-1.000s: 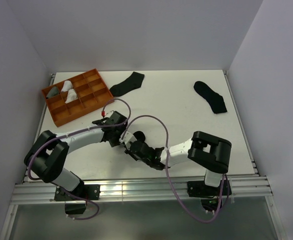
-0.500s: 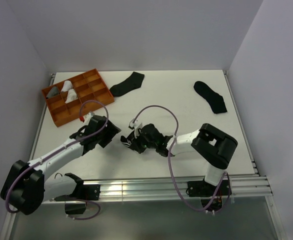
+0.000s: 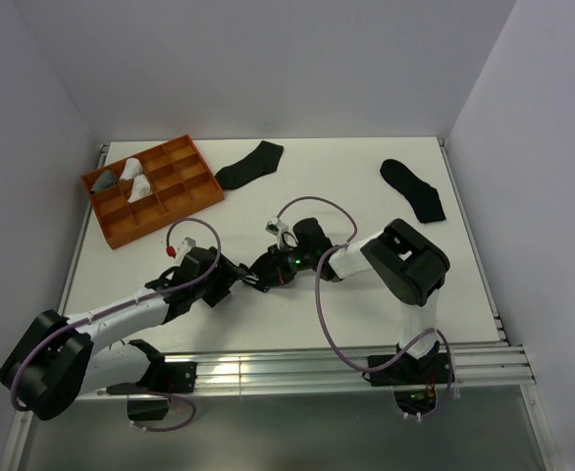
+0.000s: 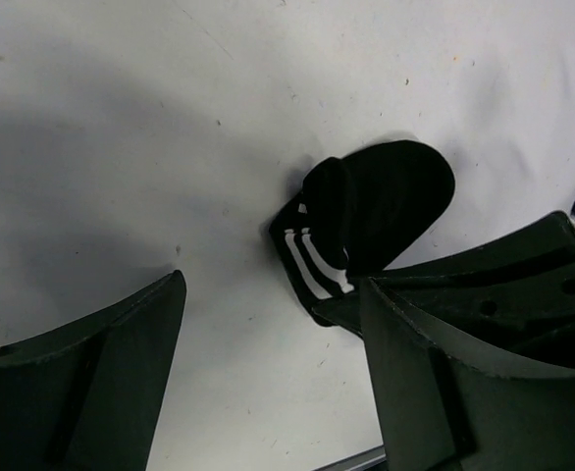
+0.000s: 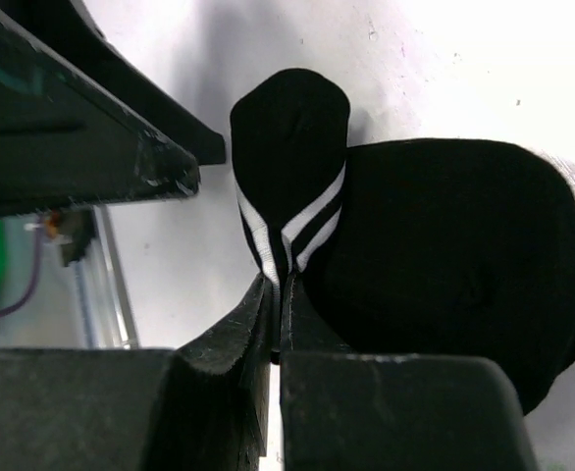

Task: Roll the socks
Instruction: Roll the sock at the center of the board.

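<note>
**Item:** rolled black sock with a white-striped cuff [image 5: 297, 211], near-centre of the worktop [image 3: 464, 245], between the two claws.

**Change:** the left claw [image 4: 268, 299] has opened wider, its jaws either side of the bundle without touching it. The right claw [image 5: 276, 304] stays pinched shut on the striped cuff.

**Reading:** a tuck or handover looks due.

**Obscured:** in the overhead view the arms cover the sock. Whether the roll is finished cannot be told.

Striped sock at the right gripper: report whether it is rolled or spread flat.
Rolled: the striped sock is a rounded bundle, not laid out flat, and its striped end is pinched in the shut right gripper.
</note>
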### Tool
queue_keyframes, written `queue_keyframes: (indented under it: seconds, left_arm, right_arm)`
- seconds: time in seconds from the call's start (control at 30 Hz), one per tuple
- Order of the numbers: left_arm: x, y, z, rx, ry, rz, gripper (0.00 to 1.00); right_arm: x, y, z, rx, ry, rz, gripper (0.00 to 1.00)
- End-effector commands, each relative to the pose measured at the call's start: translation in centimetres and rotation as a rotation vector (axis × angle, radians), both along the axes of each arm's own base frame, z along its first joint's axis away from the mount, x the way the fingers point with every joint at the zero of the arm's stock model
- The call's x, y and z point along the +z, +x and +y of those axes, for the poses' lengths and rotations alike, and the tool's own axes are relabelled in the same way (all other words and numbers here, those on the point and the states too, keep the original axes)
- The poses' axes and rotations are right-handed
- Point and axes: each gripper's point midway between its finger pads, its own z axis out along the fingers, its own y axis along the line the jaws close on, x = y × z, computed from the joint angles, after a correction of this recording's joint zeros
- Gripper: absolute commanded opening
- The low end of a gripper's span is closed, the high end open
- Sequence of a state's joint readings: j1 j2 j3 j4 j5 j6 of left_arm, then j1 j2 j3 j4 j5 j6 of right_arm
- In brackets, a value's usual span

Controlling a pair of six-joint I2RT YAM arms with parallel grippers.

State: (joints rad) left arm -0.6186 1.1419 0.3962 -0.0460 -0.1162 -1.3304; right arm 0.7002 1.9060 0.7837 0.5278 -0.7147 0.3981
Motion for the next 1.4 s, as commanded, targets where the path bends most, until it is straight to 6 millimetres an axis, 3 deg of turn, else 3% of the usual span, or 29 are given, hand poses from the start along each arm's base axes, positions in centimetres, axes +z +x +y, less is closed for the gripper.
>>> queue_keyframes:
  seconds: [0.0, 0.13, 0.6, 0.83, 0.9, 1.03, 1.2, 1.37]
  left_arm:
    - [1.4, 1.5, -1.8, -0.008, -0.061, -0.051, 0.77]
    - [1.5, 2.0, -2.6, -0.017, -0.077, -0.059, 0.75]
    - [-2.2, 1.6, -2.6, -0.003, -0.009, 0.051, 0.63]
    - [-3.6, 0.9, -2.2, -0.014, 0.061, 0.114, 0.42]
    - [-3.6, 1.0, -1.8, -0.015, 0.103, 0.125, 0.33]
    - [-3.2, 1.2, -1.3, -0.045, 0.189, 0.136, 0.27]
    - [-2.5, 1.5, -1.3, -0.124, 0.304, 0.179, 0.26]
    - [-2.7, 1.6, -1.7, -0.186, 0.356, 0.211, 0.27]
  right_arm:
    - [-1.8, -1.3, -1.0, 0.018, -0.041, 0.171, 0.0]
    - [-2.2, -1.6, -1.1, 0.035, -0.034, 0.243, 0.0]
    - [-4.3, -1.5, -1.9, 0.0, -0.018, 0.458, 0.0]
    - [-4.5, -1.0, -2.2, -0.036, -0.022, 0.477, 0.01]
    - [-4.0, -0.8, -2.4, -0.052, -0.03, 0.438, 0.01]
    - [-1.9, 0.1, -2.5, -0.069, -0.028, 0.312, 0.08]
    - [-0.3, 0.5, -3.0, -0.104, -0.081, 0.133, 0.28]
    - [1.8, 1.8, -3.4, -0.196, -0.17, -0.157, 0.39]
